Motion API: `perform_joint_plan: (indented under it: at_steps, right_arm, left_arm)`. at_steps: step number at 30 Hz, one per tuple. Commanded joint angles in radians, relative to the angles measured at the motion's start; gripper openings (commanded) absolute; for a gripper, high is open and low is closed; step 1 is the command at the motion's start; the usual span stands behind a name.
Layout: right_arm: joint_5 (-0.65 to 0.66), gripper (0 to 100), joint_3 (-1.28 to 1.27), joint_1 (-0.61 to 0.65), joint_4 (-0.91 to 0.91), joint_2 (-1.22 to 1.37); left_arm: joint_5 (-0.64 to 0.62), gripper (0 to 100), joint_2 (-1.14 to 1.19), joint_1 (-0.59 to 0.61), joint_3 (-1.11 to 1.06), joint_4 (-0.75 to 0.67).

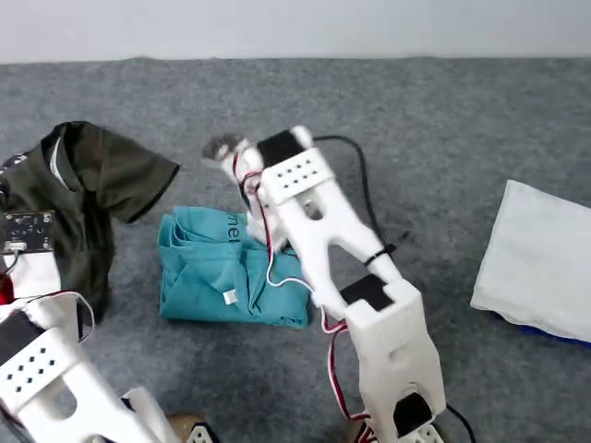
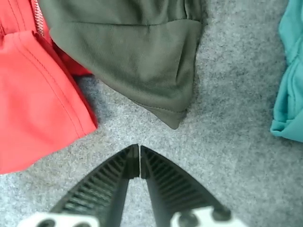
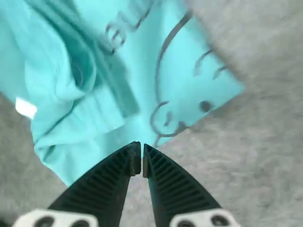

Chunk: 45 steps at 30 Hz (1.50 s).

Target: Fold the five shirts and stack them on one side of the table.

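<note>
The high view shows the teal cotton shirt (image 1: 226,268) lying in a loose, rumpled rectangle at the middle of the grey felt-like tabletop (image 1: 434,129), with a small white label (image 1: 229,296) turned up. It looks light, soft and limp, so its layers would likely slide apart if lifted by one ply. A pinch through a doubled edge or a corner hem seems the surest hold, and the nappy surface should keep the rest from skating. The right end effector (image 3: 137,161) hangs over the printed edge of this shirt, its ribbed black tips pressed together. Off to one side a dark olive shirt (image 1: 92,185) sprawls unfolded, one sleeve lapping a red shirt (image 2: 33,94) of smooth knit with stitched hems. The left end effector (image 2: 140,163) sits above bare tabletop just beyond that sleeve's corner, pressed together and empty. At the far side rests a white folded shirt (image 1: 540,258), flat and crisp-edged.
</note>
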<state>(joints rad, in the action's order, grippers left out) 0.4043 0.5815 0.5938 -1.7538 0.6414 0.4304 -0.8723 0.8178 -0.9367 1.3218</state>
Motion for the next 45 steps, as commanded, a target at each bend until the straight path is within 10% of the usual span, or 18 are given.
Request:
perform_joint_plan:
  at_steps: [1,12,24,45]
  right_arm:
    - [0.012,0.9,-0.011,0.073,-0.010,0.044]
    - [-0.072,1.0,0.341,0.429,-0.021,0.070]
    - [-0.064,1.0,0.370,0.248,-0.041,0.065]
    - [-0.072,1.0,0.364,0.372,0.229,0.170]
  left_arm:
    - [-0.006,1,-0.023,0.049,0.101,0.018]
    - [0.000,1,-0.023,0.169,0.166,0.018]
    - [0.038,1,-0.023,0.199,0.166,0.017]
    - [0.041,1,-0.023,0.193,0.166,0.017]
